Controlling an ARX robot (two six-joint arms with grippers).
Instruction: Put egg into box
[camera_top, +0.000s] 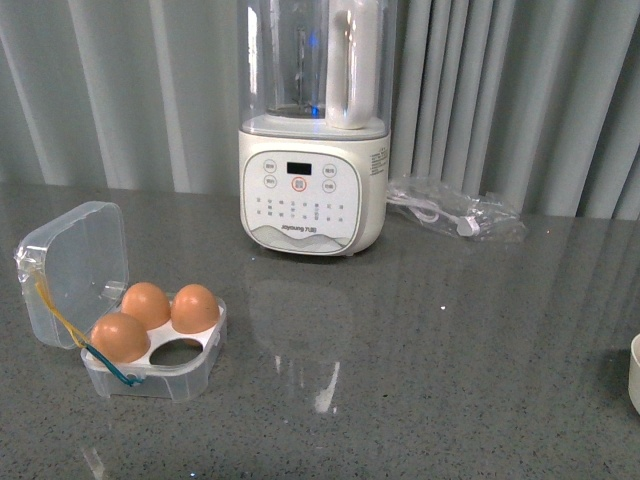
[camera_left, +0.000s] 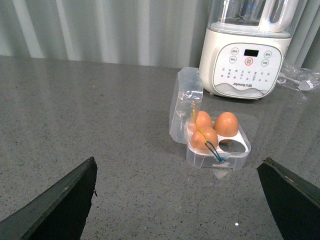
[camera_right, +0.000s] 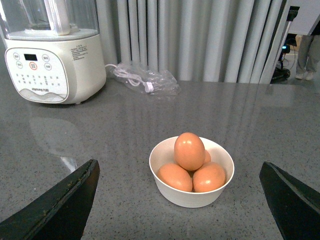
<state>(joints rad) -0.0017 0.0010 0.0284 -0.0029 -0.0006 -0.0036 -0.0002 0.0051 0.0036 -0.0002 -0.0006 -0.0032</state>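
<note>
— Which egg goes next?
— The top brown egg (camera_right: 189, 151) in the small white bowl (camera_right: 190, 200). It stands nearly on end, dead ahead of the right gripper (camera_right: 178, 165), which is spread wide and empty.
— And the box?
— The square clear-plastic egg case (camera_top: 190, 378) sits well left, lid up, one slot (camera_top: 178, 352) free. The left gripper (camera_left: 178, 160) faces it, wide apart, empty too. The tall cream blender (camera_top: 313, 190) reads "Joyoung".

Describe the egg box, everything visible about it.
The box is a small square clear-plastic case with four round slots; three hold brown eggs, the near-right slot is empty. Its hinged lid stands open on the left. A yellow cord and blue cord run along its left side. It rests on the grey table.
</note>
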